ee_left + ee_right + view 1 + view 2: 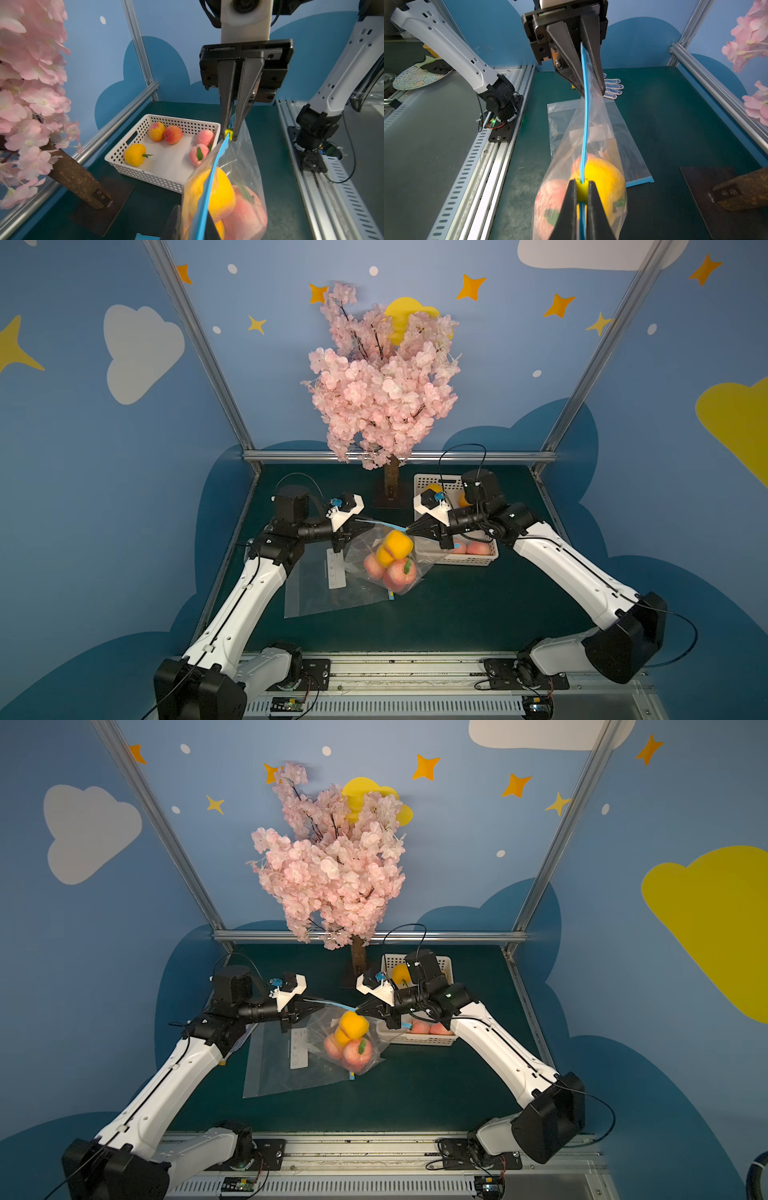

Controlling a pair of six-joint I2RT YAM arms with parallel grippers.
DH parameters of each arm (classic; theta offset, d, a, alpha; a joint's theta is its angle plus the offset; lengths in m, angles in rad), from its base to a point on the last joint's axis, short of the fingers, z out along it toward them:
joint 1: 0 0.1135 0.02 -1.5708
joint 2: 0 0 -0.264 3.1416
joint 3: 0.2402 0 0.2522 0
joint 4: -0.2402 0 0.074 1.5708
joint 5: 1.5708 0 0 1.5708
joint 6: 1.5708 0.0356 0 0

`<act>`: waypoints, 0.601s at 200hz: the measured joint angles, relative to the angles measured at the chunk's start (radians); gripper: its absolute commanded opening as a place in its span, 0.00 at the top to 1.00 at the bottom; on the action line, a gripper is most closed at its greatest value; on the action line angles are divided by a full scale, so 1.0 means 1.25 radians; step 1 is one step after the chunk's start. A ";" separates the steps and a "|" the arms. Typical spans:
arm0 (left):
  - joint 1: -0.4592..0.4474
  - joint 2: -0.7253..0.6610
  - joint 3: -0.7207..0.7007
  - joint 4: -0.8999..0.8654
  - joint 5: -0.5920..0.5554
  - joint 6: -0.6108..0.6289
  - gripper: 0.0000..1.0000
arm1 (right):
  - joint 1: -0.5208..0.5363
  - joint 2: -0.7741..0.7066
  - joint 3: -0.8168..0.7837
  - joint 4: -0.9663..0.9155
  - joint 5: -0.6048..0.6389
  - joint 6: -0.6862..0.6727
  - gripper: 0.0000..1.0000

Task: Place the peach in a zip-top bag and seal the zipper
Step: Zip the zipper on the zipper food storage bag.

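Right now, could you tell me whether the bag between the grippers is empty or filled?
Filled: the clear bag hanging between the left gripper and right gripper holds yellow and pink peaches.

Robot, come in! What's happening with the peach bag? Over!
Left gripper shut on zipper strip, right gripper shut on yellow slider. Bag hangs between them, peaches inside. Spare bag flat underneath, not blocking.

The near mat (478, 614) between the arms lies bare and open to pass over. At centre the filled bag (388, 560) hangs stretched between the left gripper (358, 523) and the right gripper (409, 530), barring the way through. A flat spare bag (311, 597) covers the mat to its left. The basket (430, 481) stands far right. The tree trunk (391, 481) stands far centre, its blossoms (382, 385) overhanging.
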 measured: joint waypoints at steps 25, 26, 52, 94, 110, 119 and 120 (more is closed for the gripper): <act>0.000 0.000 0.001 -0.006 -0.006 0.009 0.97 | -0.001 0.000 0.000 -0.004 0.045 -0.009 1.00; 0.000 0.000 0.001 -0.007 -0.007 0.009 0.97 | -0.001 0.000 0.000 -0.004 0.047 -0.009 1.00; -0.005 0.000 0.001 -0.017 -0.037 0.017 0.97 | -0.011 -0.013 -0.006 -0.010 0.112 -0.024 1.00; -0.003 -0.001 0.001 -0.018 -0.082 0.022 0.97 | -0.044 -0.068 -0.045 -0.043 0.190 -0.044 1.00; 0.002 -0.002 0.000 -0.018 -0.096 0.022 0.97 | -0.057 -0.080 -0.055 -0.055 0.215 -0.050 1.00; 0.006 -0.003 0.000 -0.018 -0.104 0.022 0.97 | -0.064 -0.081 -0.059 -0.062 0.230 -0.056 1.00; 0.006 -0.003 0.000 -0.018 -0.106 0.022 0.97 | -0.065 -0.081 -0.059 -0.062 0.232 -0.057 1.00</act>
